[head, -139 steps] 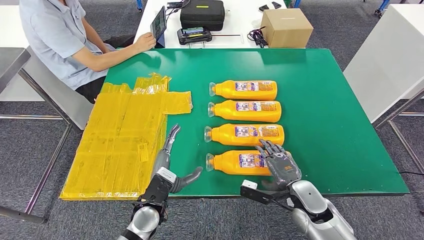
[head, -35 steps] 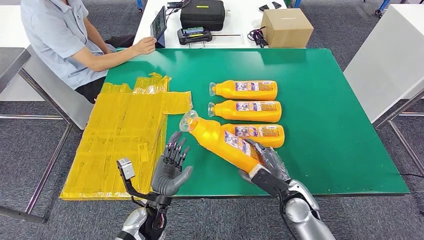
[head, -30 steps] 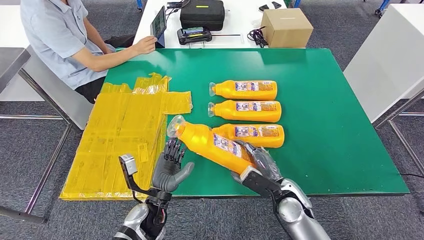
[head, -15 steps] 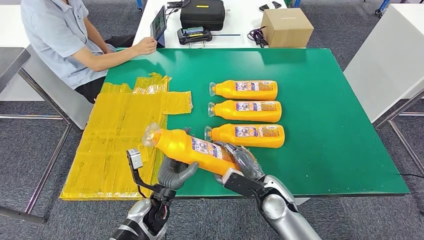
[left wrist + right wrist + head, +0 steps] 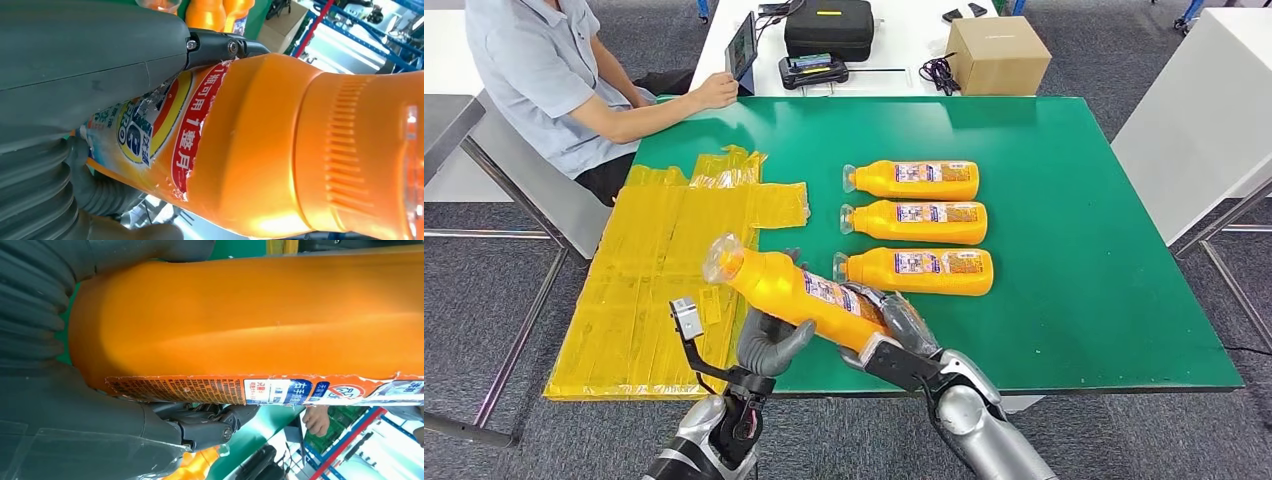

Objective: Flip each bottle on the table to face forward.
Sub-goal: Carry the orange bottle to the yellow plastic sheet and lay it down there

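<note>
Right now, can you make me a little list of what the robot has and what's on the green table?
held bottle: orange bottle, lifted off the table, tilted, cap end up toward the yellow sheets
right robot hand: grips the bottle's lower body
left robot hand: holds it from underneath, nearer the neck
bottles lying on table: three, in a row, caps pointing left
table: green
yellow sheets: over the table's left edge
person: seated at the far left corner

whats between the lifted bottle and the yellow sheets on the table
In the head view, the left hand sits under the lifted bottle, beside the yellow sheets. The bottle's clear cap end overlaps the sheets' edge, so no bare table shows between them.
</note>
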